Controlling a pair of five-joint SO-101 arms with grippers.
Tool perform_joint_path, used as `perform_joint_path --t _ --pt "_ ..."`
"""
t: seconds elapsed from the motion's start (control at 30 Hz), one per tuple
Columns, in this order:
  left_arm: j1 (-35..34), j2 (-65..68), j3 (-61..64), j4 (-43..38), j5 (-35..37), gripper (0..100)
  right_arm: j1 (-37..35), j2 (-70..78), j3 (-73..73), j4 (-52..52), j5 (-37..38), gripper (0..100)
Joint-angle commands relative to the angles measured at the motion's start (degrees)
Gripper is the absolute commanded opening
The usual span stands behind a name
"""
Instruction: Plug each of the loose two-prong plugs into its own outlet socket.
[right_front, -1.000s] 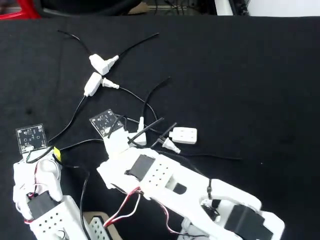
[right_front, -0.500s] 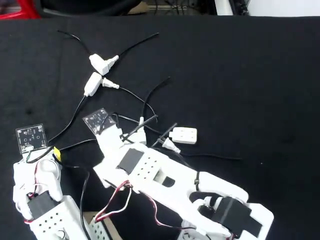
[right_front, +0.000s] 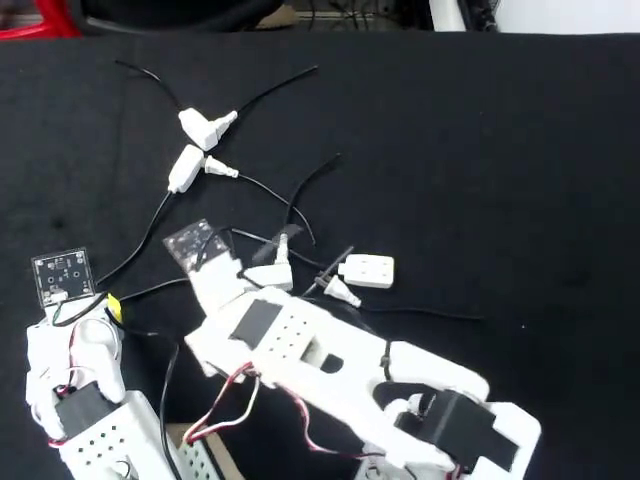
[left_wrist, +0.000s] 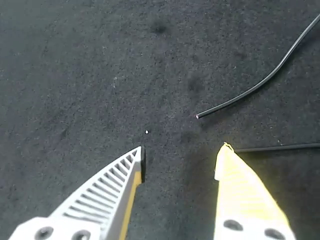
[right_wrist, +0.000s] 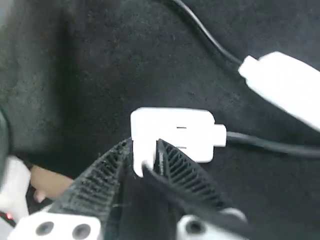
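Here right claw (right_wrist: 144, 150) pinches white plug (right_wrist: 185, 131); left claw (left_wrist: 183, 148) spread above black cloth (left_wrist: 75, 65).

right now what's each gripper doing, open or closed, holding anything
left gripper: open, holding nothing
right gripper: closed on a white plug

Your arms are white printed shells with grids of small holes. On the right arm (right_front: 330, 360), red, white and black wires (right_front: 243, 385) loop just behind the black servo plate (right_front: 258, 322), and a square dark circuit board (right_front: 195, 243) sits just ahead of it; the left arm (right_front: 85, 410) matches. Your left gripper (left_wrist: 183, 150) has one white ribbed finger and one yellow; your right gripper (right_wrist: 144, 146) has black ribbed fingers.
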Motion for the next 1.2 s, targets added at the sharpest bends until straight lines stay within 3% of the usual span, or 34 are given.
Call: perform_joint_path --t 0.0,0.3,0.53,0.73,0.97,1.17 --pt "0.6 0.0 1.1 0.9 0.4 23 -4.8 8.7 0.2 -2.2 0.6 1.2" --pt "0.4 0.0 1.1 1.0 0.4 23 -6.3 11.6 -0.7 -2.2 3.0 1.2" --pt "0.4 0.0 1.1 1.0 0.4 23 -1.2 11.6 -3.3 -6.1 9.1 1.2" --pt "0.6 0.0 1.1 1.0 0.4 23 3.3 11.6 -3.5 -15.9 16.2 1.3" --pt "0.4 0.0 1.1 1.0 0.4 23 4.4 11.7 -7.2 -24.4 17.4 1.5" --pt "0.4 0.0 1.2 1.0 0.4 23 9.8 18.5 -13.4 -24.9 17.1 13.2"
